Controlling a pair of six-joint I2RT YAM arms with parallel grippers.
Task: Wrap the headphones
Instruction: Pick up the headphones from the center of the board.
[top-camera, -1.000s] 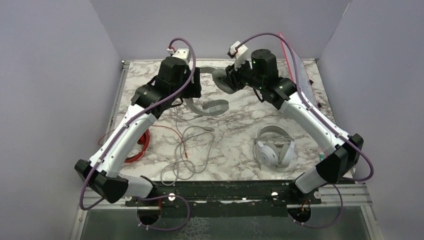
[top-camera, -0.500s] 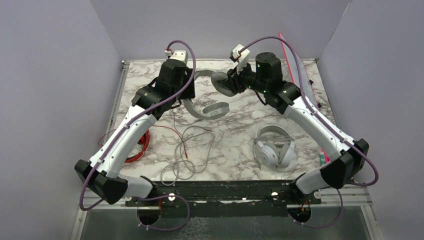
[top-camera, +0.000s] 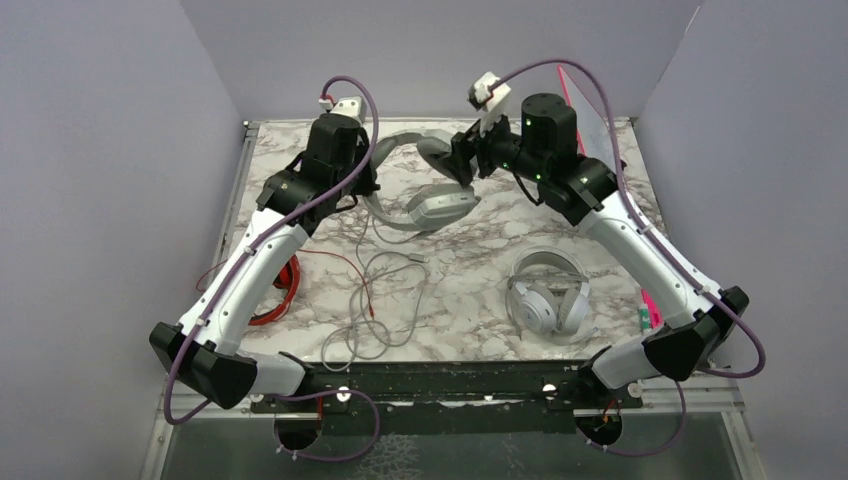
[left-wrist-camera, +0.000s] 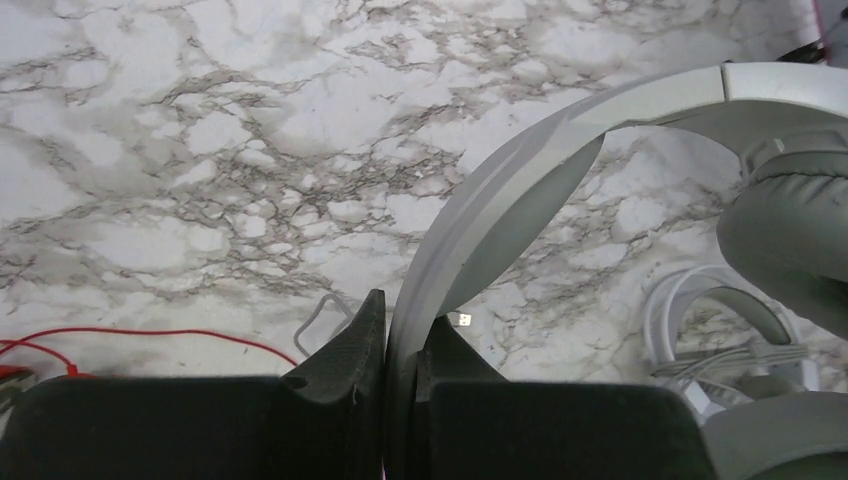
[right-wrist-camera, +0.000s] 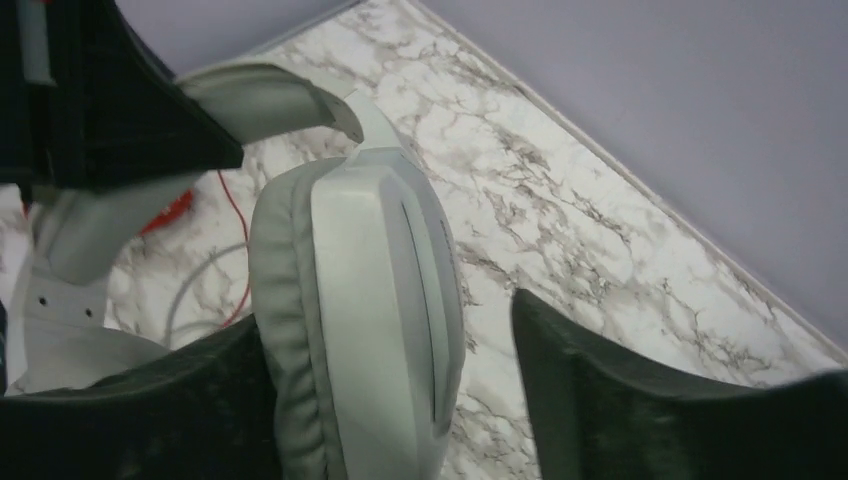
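Grey and padded, the light headset (top-camera: 438, 207) hangs above the far middle of the marble table (top-camera: 470, 262), between the two arms. The left gripper (left-wrist-camera: 400, 325) is clenched on its headband (left-wrist-camera: 500, 190), both fingers pressed flat against the thin band. The right gripper (right-wrist-camera: 385, 330) stands released around one ear cup (right-wrist-camera: 360, 300): the cup lies against one finger, and the other finger is clear of it.

A white headset (top-camera: 548, 300) lies flat on the near right of the table, well apart from both grippers. Thin grey cables (top-camera: 385, 300) sprawl in loose loops near the middle. At the left edge a red headset (top-camera: 288, 285) is mostly hidden under the left arm, and its red cable (top-camera: 345, 262) trails toward the grey loops.
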